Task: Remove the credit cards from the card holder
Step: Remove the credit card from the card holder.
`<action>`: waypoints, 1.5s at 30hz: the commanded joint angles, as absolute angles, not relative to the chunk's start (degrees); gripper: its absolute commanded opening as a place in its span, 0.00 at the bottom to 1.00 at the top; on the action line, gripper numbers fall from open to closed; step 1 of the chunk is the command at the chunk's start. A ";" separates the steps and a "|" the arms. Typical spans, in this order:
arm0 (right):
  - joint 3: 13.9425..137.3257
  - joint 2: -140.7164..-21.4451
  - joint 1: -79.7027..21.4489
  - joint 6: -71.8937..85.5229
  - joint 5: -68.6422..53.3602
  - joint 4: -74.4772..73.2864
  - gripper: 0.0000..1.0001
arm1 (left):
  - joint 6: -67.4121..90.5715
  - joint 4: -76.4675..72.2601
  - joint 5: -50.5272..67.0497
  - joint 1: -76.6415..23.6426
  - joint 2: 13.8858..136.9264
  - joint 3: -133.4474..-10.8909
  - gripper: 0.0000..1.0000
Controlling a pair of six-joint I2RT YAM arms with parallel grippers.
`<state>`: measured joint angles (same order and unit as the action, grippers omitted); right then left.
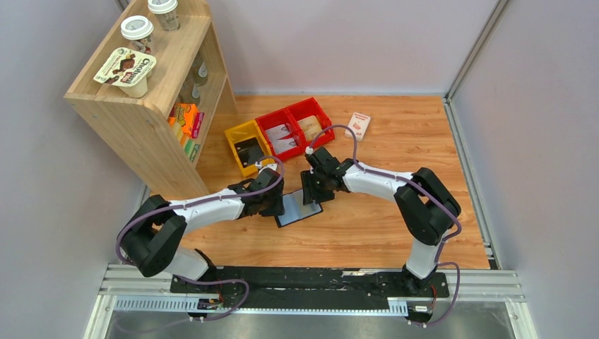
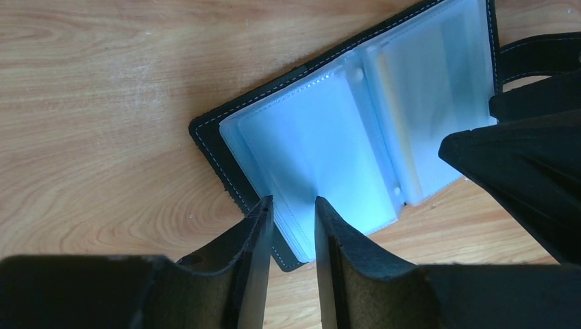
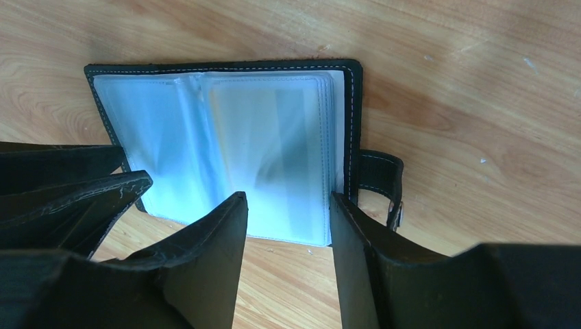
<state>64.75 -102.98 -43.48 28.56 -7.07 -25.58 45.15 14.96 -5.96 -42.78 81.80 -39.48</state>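
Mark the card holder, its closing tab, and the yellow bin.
card holder [image 2: 322, 137], left wrist view, left sleeve page
closing tab [image 3: 380, 171], right wrist view, strap middle
yellow bin [image 1: 240, 129], top view, far wall

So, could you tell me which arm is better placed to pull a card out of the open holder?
Probably the right: the right claw stands open astride the edge of the card holder where a credit card shows faintly through; the left claw sits at sleeves that look empty.
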 commanded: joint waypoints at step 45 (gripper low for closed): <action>63.37 -100.81 -43.86 31.38 -29.18 -12.74 0.42 | 53.43 12.48 -11.77 -43.07 71.91 -32.61 0.34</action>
<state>63.33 -99.53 -43.48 30.24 -26.28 -15.25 49.76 12.73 -8.19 -42.78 77.25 -34.46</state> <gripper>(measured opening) 0.419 0.338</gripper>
